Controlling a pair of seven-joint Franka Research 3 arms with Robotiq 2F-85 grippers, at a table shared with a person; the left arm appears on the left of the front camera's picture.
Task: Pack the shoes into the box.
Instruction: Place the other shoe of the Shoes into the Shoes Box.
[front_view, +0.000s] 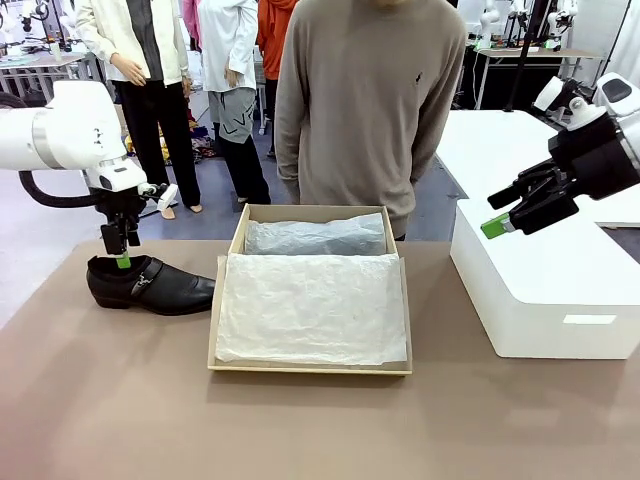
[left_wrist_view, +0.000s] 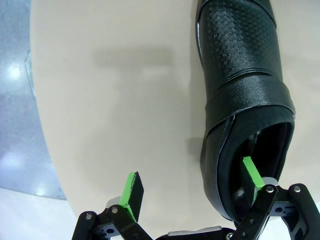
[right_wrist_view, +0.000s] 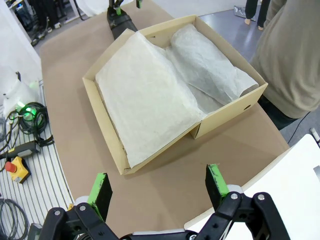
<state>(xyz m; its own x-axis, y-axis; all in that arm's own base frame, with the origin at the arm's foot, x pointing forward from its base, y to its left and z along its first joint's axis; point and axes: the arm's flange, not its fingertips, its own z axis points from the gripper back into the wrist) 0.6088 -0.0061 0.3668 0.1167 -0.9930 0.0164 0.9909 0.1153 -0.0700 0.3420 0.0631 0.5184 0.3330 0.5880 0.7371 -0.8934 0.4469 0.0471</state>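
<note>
Brown surface (front_view: 120, 400) in a busy lab, with a person in a taupe sweater (front_view: 370, 110) standing at the far side, arms down.

One glossy black shoe (front_view: 150, 285) sat on the surface's left part, just beside the box (front_view: 310, 370) but not touching it, toe pointing at the box. The left end effector (front_view: 120, 252) came straight down onto the heel end. From the left wrist view, its fingers were spread wide, one green pad (left_wrist_view: 251, 175) dipped inside the shoe's opening and the other pad (left_wrist_view: 131, 195) hanging outside over bare surface. So it straddled the shoe's side wall, not pinching it.

The tan box lay open in the middle. Its near half was covered by a flat sheet of white tissue (front_view: 310, 310), and its far half held a lumpy tissue bundle (front_view: 315, 238). Couldn't tell what was under that.

Over on the right, the right end effector (front_view: 497, 225) hovered above the edge of a big white block (front_view: 545, 300), well apart from the shoe. Its wrist view showed both green pads spread with nothing between them, looking down at the box.
</note>
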